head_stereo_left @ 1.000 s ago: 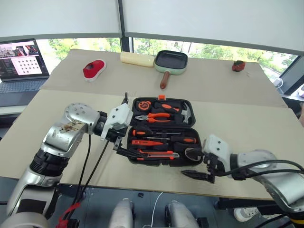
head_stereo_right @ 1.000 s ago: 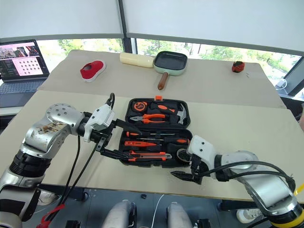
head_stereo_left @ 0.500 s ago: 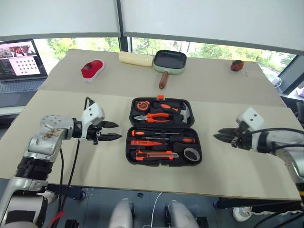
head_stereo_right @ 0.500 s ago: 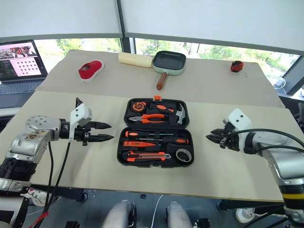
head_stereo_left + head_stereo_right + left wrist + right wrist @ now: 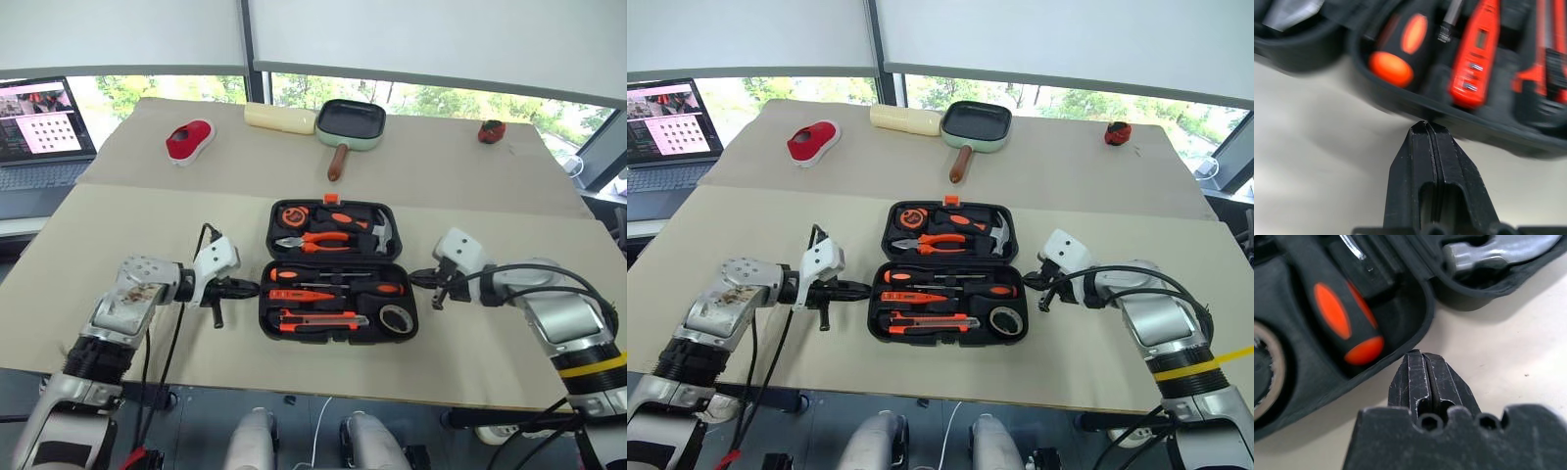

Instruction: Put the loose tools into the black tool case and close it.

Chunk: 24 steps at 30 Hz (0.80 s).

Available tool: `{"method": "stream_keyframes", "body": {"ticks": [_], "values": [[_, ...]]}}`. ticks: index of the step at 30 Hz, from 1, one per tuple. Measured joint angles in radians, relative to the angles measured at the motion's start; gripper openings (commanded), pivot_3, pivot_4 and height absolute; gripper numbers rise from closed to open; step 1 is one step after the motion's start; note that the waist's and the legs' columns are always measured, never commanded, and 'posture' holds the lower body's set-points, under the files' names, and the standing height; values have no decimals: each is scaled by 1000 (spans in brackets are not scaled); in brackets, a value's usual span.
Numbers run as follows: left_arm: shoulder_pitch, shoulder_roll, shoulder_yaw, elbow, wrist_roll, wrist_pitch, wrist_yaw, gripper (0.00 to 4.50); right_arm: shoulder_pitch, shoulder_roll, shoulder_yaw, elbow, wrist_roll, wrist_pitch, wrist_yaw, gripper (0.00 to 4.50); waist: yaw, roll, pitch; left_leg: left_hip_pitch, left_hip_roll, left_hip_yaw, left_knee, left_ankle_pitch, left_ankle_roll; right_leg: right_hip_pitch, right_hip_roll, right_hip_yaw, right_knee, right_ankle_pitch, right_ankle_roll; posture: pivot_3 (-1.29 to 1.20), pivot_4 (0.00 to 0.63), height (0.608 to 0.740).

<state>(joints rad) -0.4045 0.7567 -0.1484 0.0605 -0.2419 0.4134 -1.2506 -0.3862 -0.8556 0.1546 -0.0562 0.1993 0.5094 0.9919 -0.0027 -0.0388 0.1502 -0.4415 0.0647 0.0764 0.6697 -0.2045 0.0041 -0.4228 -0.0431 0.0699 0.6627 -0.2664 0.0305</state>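
Note:
The black tool case [image 5: 265, 311] lies open and flat in the middle of the table. Its near half holds two screwdrivers [image 5: 292, 275] [image 5: 384, 289], the orange tester pen [image 5: 297, 294], the utility knife [image 5: 319, 318] and the black tape roll [image 5: 395, 317]. Pliers, hammer and tape measure fill the far half [image 5: 392, 217]. My left gripper [image 5: 254, 288] is shut and empty, its tips right at the left rim of the near half [image 5: 1415, 105]. My right gripper [image 5: 414, 279] is shut and empty too, its tips close to the right rim [image 5: 1422, 318].
A green frying pan [image 5: 351, 125], a cream block [image 5: 279, 118], a red object [image 5: 191, 141] and a small red thing [image 5: 492, 131] sit on the far part of the table. A laptop [image 5: 39, 122] stands at the far left. Bare tabletop flanks the case.
Both grippers have gone from open to shut. Over the last half second each has swung in from the sides and come up to an end of the case's near half.

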Motion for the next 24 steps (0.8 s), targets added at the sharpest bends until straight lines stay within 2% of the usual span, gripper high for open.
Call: {"method": "stream_keyframes", "body": {"ticks": [8, 12, 16, 17, 19, 20, 22, 24], "values": [[125, 78, 18, -120, -34, 29, -52, 50, 190, -31, -37, -228, 49, 58, 39, 0, -4, 0, 0, 1, 0, 0, -1, 0, 0, 0, 0, 0, 0, 0, -1, 0, 150, 740], [173, 96, 32, -158, -33, 0, -46, 50, 284, -30, -68, -324, 58, 83, 5, 0, -6, 0, 0, 2, 0, 0, -1, 0, 0, 1, 0, 0, 0, -1, -1, 0, 150, 740], [185, 105, 38, -154, -27, -26, -31, 50, 317, -31, -99, -348, 59, 95, -35, 0, -7, 0, 0, 2, 0, 0, -1, 0, 0, 1, 0, 0, 0, -1, -1, 0, 150, 740], [185, 110, 42, -144, -29, -25, -27, 555, 326, -36, -124, -348, 60, 105, -42, 575, -7, 0, 0, 2, 0, 0, -1, 0, 0, 1, 0, 0, 1, 0, -1, 0, 150, 740], [185, 129, 56, -122, -33, -22, -27, 1001, 341, -61, -173, -344, 64, 119, -42, 1017, -7, 0, 0, 3, 0, 0, -1, 0, -1, 1, 0, 0, 1, 0, -1, 0, 150, 740], [182, 143, 70, -103, -37, -13, -26, 1459, 346, -76, -208, -341, 78, 133, -38, 1480, -8, 0, 0, 4, 1, 0, -1, 0, -1, 1, 0, 0, 1, 0, -1, 0, 150, 740], [161, 162, 108, -46, -43, 33, -15, 2059, 342, -88, -268, -322, 111, 168, -32, 2071, -11, 0, 0, 7, 2, 0, -1, 0, -1, 3, 1, 0, 1, 0, -2, 0, 150, 740], [100, 156, 129, 15, -67, 141, 20, 2750, 292, -72, -299, -286, 167, 234, -35, 2812, -12, 0, 0, 8, 2, 0, -1, 1, -1, 3, 2, 0, 2, 0, -2, 0, 150, 740]]}}
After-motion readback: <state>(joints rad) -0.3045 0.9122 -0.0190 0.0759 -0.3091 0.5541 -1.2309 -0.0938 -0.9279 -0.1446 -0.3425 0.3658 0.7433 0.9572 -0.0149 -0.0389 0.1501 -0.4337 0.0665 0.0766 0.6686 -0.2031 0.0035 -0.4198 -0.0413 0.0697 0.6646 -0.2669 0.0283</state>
